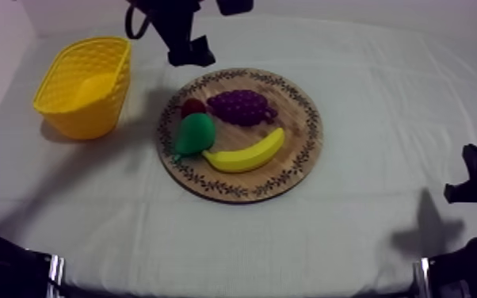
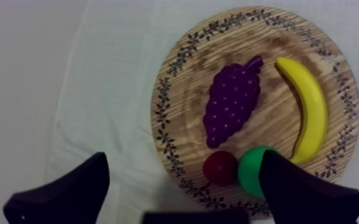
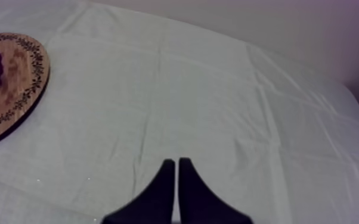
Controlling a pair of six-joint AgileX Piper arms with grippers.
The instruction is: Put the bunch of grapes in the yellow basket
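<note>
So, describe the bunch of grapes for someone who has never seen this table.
Find the round wooden board with the patterned rim, beside the yellow basket. On its far half lies the bunch of grapes, next to the small red fruit and behind the banana. It is the only purple, knobbly piece; the others are smooth.
</note>
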